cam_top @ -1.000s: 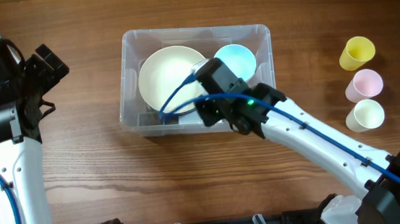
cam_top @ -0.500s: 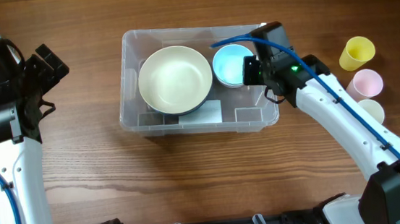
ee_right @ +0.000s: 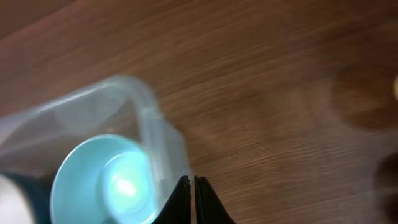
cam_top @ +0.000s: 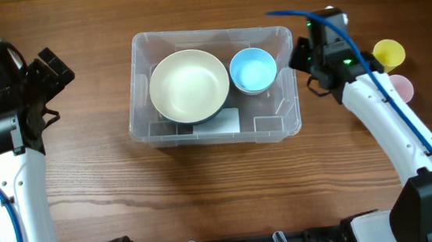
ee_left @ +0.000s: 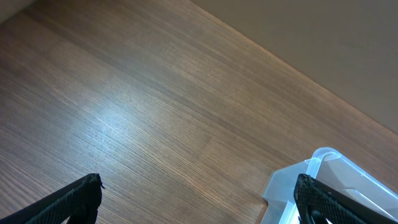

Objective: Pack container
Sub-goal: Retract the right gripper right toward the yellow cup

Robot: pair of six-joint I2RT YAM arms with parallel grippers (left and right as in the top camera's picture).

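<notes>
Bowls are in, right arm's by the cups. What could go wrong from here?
The right gripper looks shut; reaching for the yellow cup like that could knock it over. The right forearm hides part of the pink cup in the overhead view, so clearance there is unclear. The cream bowl and blue bowl fill most of the container, leaving little room for cups.

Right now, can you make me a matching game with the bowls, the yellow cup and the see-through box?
Things:
1. big bowl
2. small bowl
3. yellow cup
4. container

Matches:
A. clear plastic
B. pale blue
C. standing outside the container
D. cream

Pairs: 1-D, 2-B, 3-C, 4-A
</notes>
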